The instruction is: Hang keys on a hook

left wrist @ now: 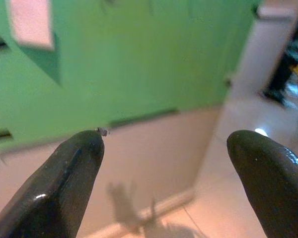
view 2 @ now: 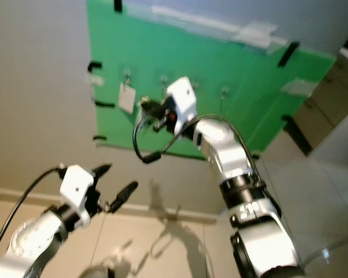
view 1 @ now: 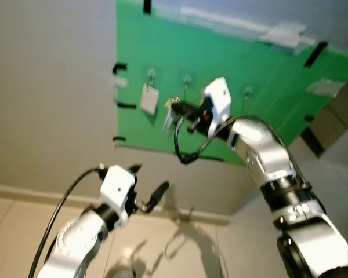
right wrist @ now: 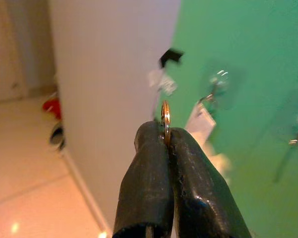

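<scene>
A green board (view 1: 255, 75) is taped to the wall and carries small metal hooks (view 1: 187, 81). A white tag (view 1: 149, 98) hangs from the leftmost hook (view 1: 152, 72). My right gripper (view 1: 175, 107) is raised in front of the board between the first two hooks, shut on the keys (view 1: 169, 117), which dangle below it. In the right wrist view the gold key ring (right wrist: 165, 119) is pinched between the fingertips, with a hook (right wrist: 217, 79) and the tag (right wrist: 201, 121) just beyond. My left gripper (view 1: 149, 182) is held lower, below the board, open and holding nothing.
Black tape strips (view 1: 120, 68) hold the board's edges. A pale tiled floor (view 1: 180, 243) and skirting lie below. A dark-edged cabinet (view 1: 327, 116) stands to the right of the board. Red and dark objects (right wrist: 52, 106) lie on the floor by the wall corner.
</scene>
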Controlling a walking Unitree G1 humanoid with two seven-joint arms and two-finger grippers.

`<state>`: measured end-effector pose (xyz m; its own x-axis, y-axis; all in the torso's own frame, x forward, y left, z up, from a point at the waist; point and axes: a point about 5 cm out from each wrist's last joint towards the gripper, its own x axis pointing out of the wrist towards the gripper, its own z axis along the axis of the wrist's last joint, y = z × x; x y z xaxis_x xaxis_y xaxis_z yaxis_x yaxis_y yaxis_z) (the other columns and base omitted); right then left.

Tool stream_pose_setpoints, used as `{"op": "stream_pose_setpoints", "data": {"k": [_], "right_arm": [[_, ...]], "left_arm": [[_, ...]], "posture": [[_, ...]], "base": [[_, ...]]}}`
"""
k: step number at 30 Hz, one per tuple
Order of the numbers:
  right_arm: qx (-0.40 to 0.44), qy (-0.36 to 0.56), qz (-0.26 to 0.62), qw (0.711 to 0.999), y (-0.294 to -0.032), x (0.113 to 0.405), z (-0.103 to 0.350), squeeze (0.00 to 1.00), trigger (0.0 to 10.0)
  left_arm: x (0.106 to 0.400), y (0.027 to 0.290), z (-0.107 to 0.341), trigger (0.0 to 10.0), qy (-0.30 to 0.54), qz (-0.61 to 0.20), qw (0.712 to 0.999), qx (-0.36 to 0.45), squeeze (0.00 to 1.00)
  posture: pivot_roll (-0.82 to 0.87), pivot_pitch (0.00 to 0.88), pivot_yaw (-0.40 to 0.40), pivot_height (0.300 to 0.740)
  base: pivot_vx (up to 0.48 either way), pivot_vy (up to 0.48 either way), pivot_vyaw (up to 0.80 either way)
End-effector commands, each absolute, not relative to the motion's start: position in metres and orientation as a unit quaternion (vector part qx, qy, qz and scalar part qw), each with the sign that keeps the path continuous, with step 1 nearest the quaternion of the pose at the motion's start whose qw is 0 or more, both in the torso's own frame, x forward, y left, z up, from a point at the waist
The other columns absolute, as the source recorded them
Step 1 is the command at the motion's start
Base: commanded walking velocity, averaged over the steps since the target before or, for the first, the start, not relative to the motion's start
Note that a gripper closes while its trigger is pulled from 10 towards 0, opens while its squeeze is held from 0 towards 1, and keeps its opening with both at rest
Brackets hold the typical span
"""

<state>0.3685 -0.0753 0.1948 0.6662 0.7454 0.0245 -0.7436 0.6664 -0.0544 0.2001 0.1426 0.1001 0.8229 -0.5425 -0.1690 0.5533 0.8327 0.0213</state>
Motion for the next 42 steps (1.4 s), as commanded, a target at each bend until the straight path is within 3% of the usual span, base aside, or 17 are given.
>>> {"op": "stream_pose_setpoints", "data": {"k": [1, 11, 16, 19, 20, 22, 24, 27, 29, 36, 42], "right_arm": [[-0.007, -0.038, 0.378, 0.925, -0.084, 0.377, 0.200, 0.00, 0.0], [0.033, -0.066, 0.341, 0.937, -0.074, 0.397, 0.220, 0.00, 0.0], [0.007, -0.102, 0.333, 0.937, -0.075, 0.397, 0.229, 0.00, 0.0], [-0.020, -0.140, 0.322, 0.936, -0.080, 0.383, 0.221, 0.00, 0.0], [-0.010, -0.167, 0.267, 0.949, -0.093, 0.353, 0.203, 0.00, 0.0], [-0.002, -0.171, 0.240, 0.955, -0.100, 0.341, 0.196, 0.00, 0.0], [-0.010, -0.167, 0.164, 0.972, -0.126, 0.300, 0.165, 0.00, 0.0], [-0.032, -0.153, 0.132, 0.979, -0.140, 0.279, 0.145, 0.00, 0.0], [-0.013, -0.101, 0.067, 0.993, -0.165, 0.245, 0.115, 0.00, 0.0], [0.026, -0.018, -0.022, 0.999, -0.185, 0.201, 0.090, 0.00, 0.0], [0.024, -0.020, -0.042, 0.999, -0.178, 0.202, 0.081, 0.00, 0.0]], "left_arm": [[0.201, 0.144, 0.110, 10.0, 0.060, -0.286, 0.955, 0.043, 0.00], [0.186, 0.141, 0.115, 10.0, 0.073, -0.288, 0.954, 0.043, 0.00], [0.185, 0.144, 0.119, 10.0, 0.058, -0.269, 0.959, 0.069, 0.00], [0.194, 0.150, 0.126, 10.0, 0.036, -0.219, 0.972, 0.081, 0.00], [0.204, 0.157, 0.132, 10.0, 0.013, -0.161, 0.983, 0.083, 0.00], [0.208, 0.158, 0.134, 10.0, 0.007, -0.145, 0.986, 0.083, 0.00], [0.219, 0.159, 0.133, 10.0, 0.012, -0.133, 0.989, 0.064, 0.00], [0.225, 0.158, 0.131, 10.0, 0.014, -0.143, 0.987, 0.067, 0.00], [0.233, 0.158, 0.124, 10.0, 0.028, -0.162, 0.983, 0.080, 0.00], [0.239, 0.169, 0.111, 10.0, 0.046, -0.149, 0.982, 0.106, 0.00], [0.255, 0.175, 0.112, 10.0, 0.045, -0.177, 0.974, 0.130, 0.00]], "posture": [[0.25, 0.077, -0.122, 0.740], [0.34, 0.136, -0.106, 0.740], [0.34, 0.126, -0.125, 0.740], [0.29, 0.077, -0.138, 0.740], [0.23, 0.036, -0.138, 0.740], [0.23, 0.031, -0.136, 0.740], [0.17, 0.004, -0.110, 0.740], [0.14, 0.000, -0.085, 0.740], [0.09, 0.000, -0.050, 0.740], [0.07, 0.000, -0.007, 0.740], [0.06, 0.000, 0.080, 0.740]], "base": [[0.000, 0.000, 0.00], [0.000, 0.000, 0.00], [0.000, 0.000, 0.00], [0.000, 0.000, 0.00], [0.000, 0.000, 0.00], [0.000, 0.000, 0.00], [0.000, 0.000, 0.00], [0.000, 0.000, 0.00], [0.000, 0.000, 0.00], [0.000, 0.000, 0.00], [0.000, 0.000, 0.00]]}}
